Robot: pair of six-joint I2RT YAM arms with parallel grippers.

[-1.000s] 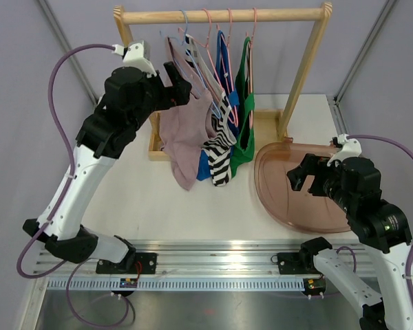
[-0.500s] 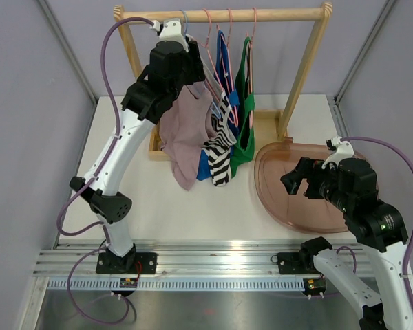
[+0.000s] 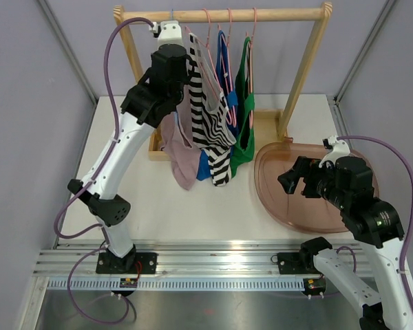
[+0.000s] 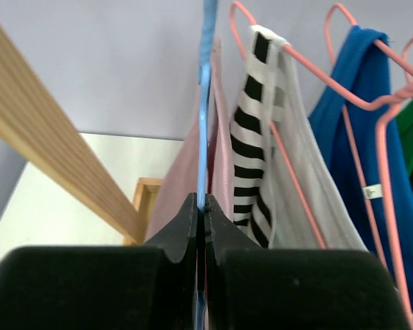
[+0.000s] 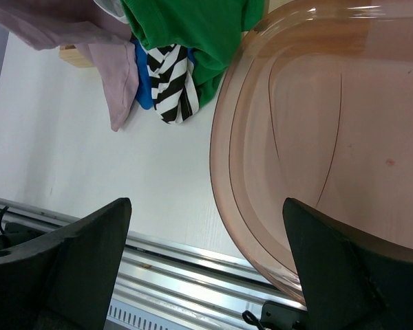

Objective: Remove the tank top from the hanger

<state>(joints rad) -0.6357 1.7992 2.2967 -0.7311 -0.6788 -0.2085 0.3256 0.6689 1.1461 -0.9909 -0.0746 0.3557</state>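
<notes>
A mauve tank top [image 3: 182,148] hangs on a blue hanger [image 4: 206,103], leftmost on the wooden rail [image 3: 220,14]. My left gripper [image 4: 202,199] is up at the rail's left end [image 3: 181,60], shut on the blue hanger's wire just below its hook. The mauve fabric [image 4: 175,192] drapes on both sides of the jaws. My right gripper [image 3: 296,180] hovers open over the left edge of a brown tray [image 3: 289,199], nothing between its fingers [image 5: 206,206].
Pink hangers to the right carry a black-and-white striped top [image 3: 210,124], a blue top [image 4: 358,103] and a green top [image 3: 244,137]. The rack's wooden posts [image 3: 299,75] stand on a base [image 3: 155,148]. The tray [image 5: 310,124] lies at the right.
My left arm moved a short way at the rail's left end and its jaws shut on the blue hanger. The striped top now hangs flatter. The right gripper drifted slightly left.
</notes>
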